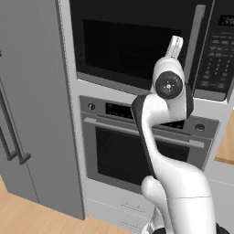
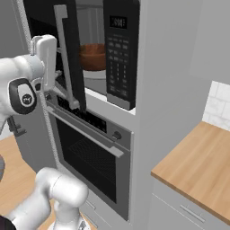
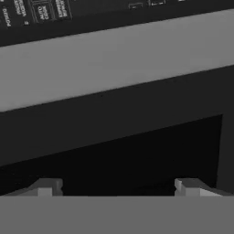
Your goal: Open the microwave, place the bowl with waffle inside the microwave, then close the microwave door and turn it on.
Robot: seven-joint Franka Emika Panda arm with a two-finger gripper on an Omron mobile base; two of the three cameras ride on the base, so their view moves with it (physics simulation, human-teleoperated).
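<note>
The black microwave (image 1: 137,41) is built in above the oven, with its keypad (image 2: 119,54) on the right. In the right base view the microwave door (image 2: 45,18) stands ajar, and the gap shows the grey cavity. Inside it sits the reddish-brown bowl (image 2: 92,56); its contents cannot be made out. My gripper (image 2: 53,67) is at the door's front, just left of the long silver handle (image 2: 63,54), and is also seen here (image 1: 175,45). In the hand view its fingertips (image 3: 45,187) stand wide apart with nothing between them, and the handle (image 3: 117,64) crosses ahead of the gripper (image 3: 118,187).
A silver wall oven (image 1: 146,151) with a horizontal handle sits directly below the microwave. Tall grey refrigerator doors (image 1: 32,114) fill the left side. A wooden counter (image 2: 197,166) with a white tiled wall behind it lies to the right.
</note>
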